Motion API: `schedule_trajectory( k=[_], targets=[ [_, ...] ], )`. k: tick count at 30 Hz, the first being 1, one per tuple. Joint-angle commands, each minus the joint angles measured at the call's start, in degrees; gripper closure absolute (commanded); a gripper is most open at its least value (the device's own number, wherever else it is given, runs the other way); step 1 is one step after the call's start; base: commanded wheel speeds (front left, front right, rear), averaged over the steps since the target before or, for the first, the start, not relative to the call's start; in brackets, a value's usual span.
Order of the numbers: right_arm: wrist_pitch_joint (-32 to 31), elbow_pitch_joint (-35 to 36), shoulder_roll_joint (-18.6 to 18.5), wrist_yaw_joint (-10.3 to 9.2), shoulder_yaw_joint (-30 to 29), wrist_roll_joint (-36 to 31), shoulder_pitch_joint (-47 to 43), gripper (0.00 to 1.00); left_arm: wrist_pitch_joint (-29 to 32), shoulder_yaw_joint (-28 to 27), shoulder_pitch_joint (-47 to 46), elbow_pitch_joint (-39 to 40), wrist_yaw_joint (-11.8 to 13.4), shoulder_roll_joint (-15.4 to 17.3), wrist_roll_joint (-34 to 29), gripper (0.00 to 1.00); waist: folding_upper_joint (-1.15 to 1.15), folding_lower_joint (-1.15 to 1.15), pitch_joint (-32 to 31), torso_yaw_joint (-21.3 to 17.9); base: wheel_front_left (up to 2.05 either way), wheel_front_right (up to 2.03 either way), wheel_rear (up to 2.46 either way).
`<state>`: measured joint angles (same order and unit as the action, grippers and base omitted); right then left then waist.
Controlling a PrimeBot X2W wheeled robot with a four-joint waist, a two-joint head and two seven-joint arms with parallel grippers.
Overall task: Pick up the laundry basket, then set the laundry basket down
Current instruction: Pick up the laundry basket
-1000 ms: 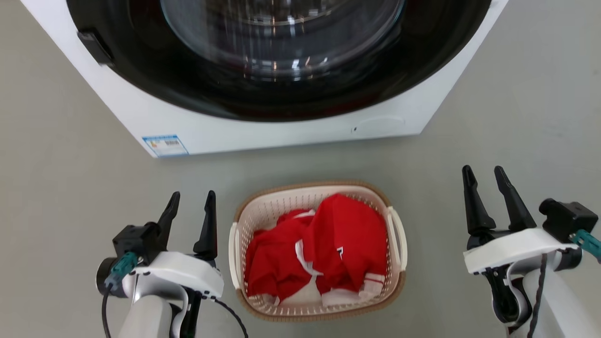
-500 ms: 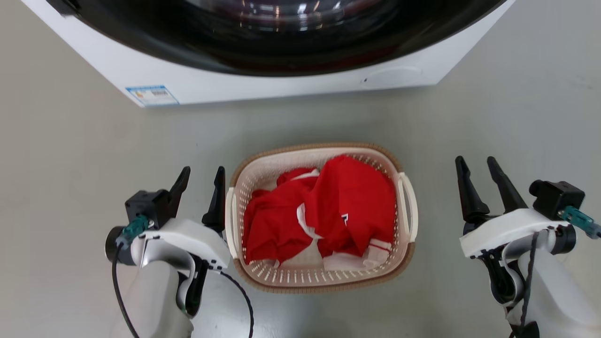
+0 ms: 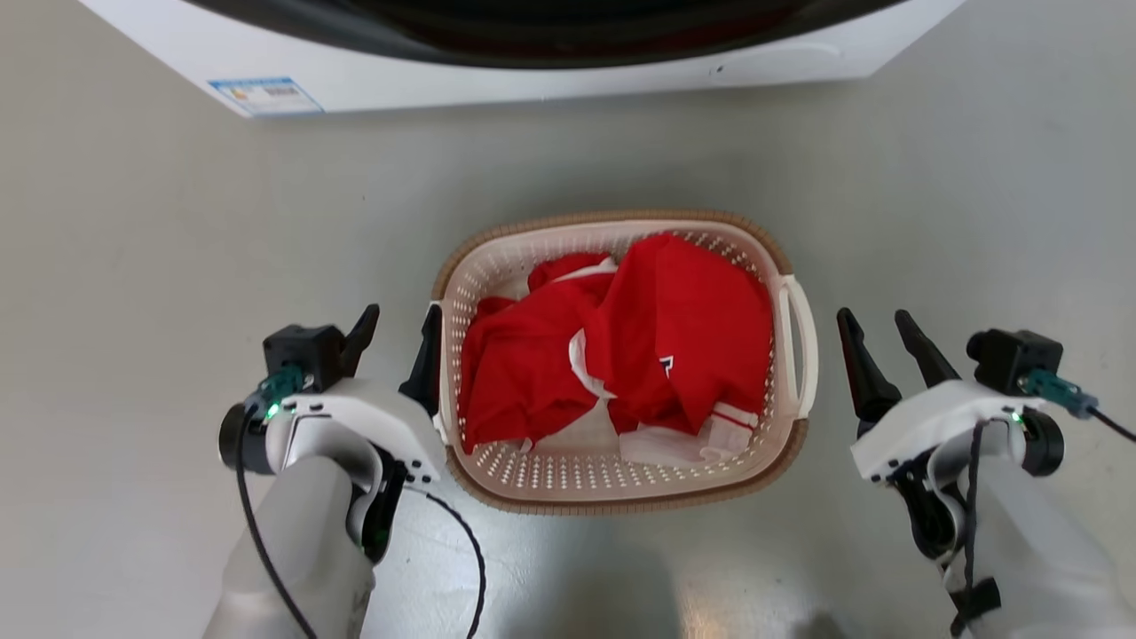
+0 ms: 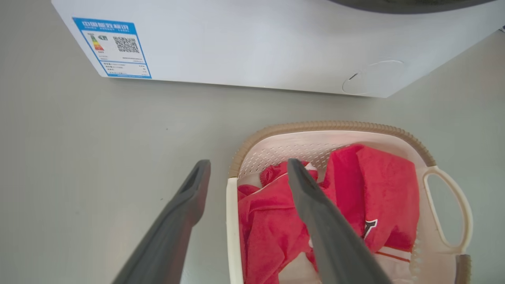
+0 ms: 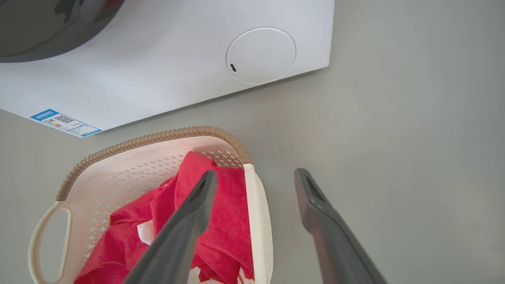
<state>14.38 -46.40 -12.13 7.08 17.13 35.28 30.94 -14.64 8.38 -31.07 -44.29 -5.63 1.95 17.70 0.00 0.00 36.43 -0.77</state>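
Floor [image 3: 133,266]: smooth matte grey, faint sheen near the bottom of the head view. Washing machine [image 3: 532,75]: white glossy box with a dark curved door edge, standing at the far side, well apart from the basket. Laundry basket [image 3: 532,470]: sits on the floor between the two arms, rounded-rectangular, cream perforated plastic walls, tan ribbed woven-look rim. Red clothing [image 3: 692,328]: soft crumpled fabric with white trim, piled inside the basket.

Left gripper [image 3: 401,312]: released, dark tapered fingers spread, nothing held. Its inner finger is right against the basket's left edge; contact cannot be told. In the left wrist view that edge runs between the two fingers.

Right gripper [image 3: 872,314]: released too, fingers apart and empty, near the white loop handle [image 3: 803,346] on the basket's right side, with a gap of floor between.

Energy label [image 3: 264,91]: blue-edged sticker at the machine's lower left corner. Round cover [image 5: 260,55]: flat white disc with a small slot, low on the machine front.
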Motion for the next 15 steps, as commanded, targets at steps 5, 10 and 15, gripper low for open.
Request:
schedule_trajectory(
  k=[5,10,15],
  targets=[
    [0.6,-4.6,0.1,0.41,5.1,2.5,3.2,0.00,-0.4,0.9,-3.7,-4.9,-0.6,0.9,1.7,0.00,0.00,0.00,4.0,0.5,0.00,0.00,0.00],
    [0.6,-8.2,0.1,0.41,8.8,4.5,6.1,0.00,-0.4,2.7,-7.0,-10.0,-0.7,0.9,3.4,0.00,0.00,0.00,6.8,0.8,0.00,0.00,0.00],
    [0.6,-11.3,0.1,0.41,12.5,6.5,8.5,0.00,-0.4,4.9,-10.0,-13.7,-0.8,0.9,4.9,0.00,0.00,0.00,9.4,1.2,0.00,0.00,0.00]
  ],
)
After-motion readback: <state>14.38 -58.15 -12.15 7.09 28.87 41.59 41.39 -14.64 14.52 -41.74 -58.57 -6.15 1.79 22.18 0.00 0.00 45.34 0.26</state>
